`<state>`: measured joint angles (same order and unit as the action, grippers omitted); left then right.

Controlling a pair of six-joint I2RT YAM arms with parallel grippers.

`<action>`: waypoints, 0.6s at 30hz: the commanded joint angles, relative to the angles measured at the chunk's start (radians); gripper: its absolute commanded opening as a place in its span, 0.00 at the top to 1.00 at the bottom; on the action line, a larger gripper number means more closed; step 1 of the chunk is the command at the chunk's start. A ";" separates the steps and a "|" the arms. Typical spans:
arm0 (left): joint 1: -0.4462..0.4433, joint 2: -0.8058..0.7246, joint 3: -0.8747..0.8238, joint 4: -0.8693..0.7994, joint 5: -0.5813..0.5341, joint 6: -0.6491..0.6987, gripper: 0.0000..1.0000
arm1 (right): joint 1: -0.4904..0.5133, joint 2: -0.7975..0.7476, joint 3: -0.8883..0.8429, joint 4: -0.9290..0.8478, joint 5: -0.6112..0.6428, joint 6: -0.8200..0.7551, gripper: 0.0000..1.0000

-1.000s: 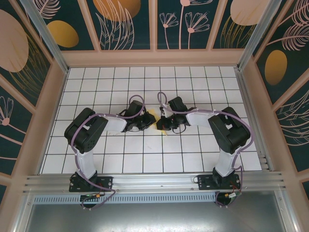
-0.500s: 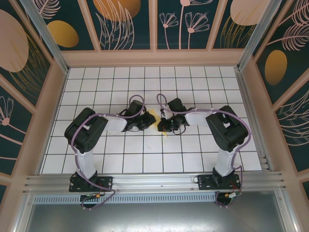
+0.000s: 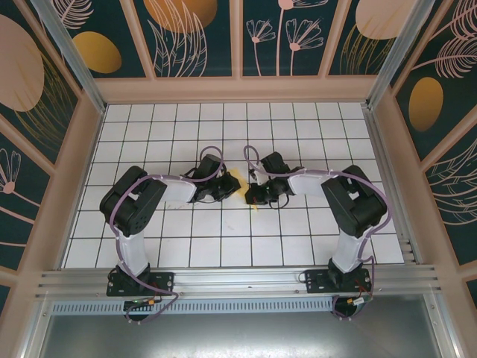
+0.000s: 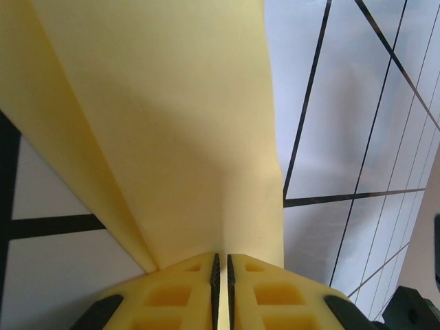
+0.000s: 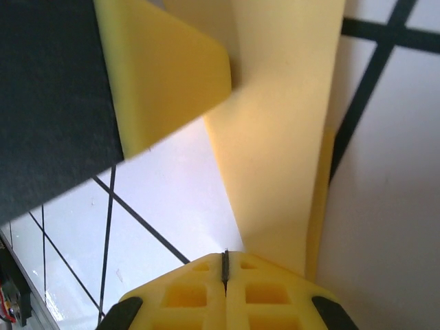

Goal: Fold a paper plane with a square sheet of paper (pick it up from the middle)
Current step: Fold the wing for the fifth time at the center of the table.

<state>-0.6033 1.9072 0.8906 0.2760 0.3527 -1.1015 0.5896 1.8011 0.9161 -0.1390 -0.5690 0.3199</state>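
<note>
Both claws are at the folded paper [image 3: 235, 181] mid-table: left gripper [image 4: 221, 265] at its 9 o'clock end, right gripper [image 5: 225, 265] at 3 o'clock, probably keeping the crease flat.

The top camera looks down on the whole desk [image 3: 186, 246] from behind. Both wrist cameras sit close against the same paper [image 4: 172, 137].
</note>
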 commanded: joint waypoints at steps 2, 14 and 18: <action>0.014 0.070 -0.035 -0.185 -0.142 0.042 0.84 | -0.014 -0.028 -0.049 -0.069 0.000 -0.021 0.96; 0.013 0.072 -0.034 -0.193 -0.149 0.045 0.84 | -0.026 -0.009 -0.056 -0.100 0.057 -0.013 0.97; 0.013 0.073 -0.035 -0.196 -0.152 0.046 0.84 | -0.027 -0.060 -0.080 -0.124 0.039 -0.010 0.97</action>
<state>-0.6037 1.9087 0.8944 0.2684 0.3504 -1.1004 0.5743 1.7775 0.8761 -0.1478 -0.5568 0.3195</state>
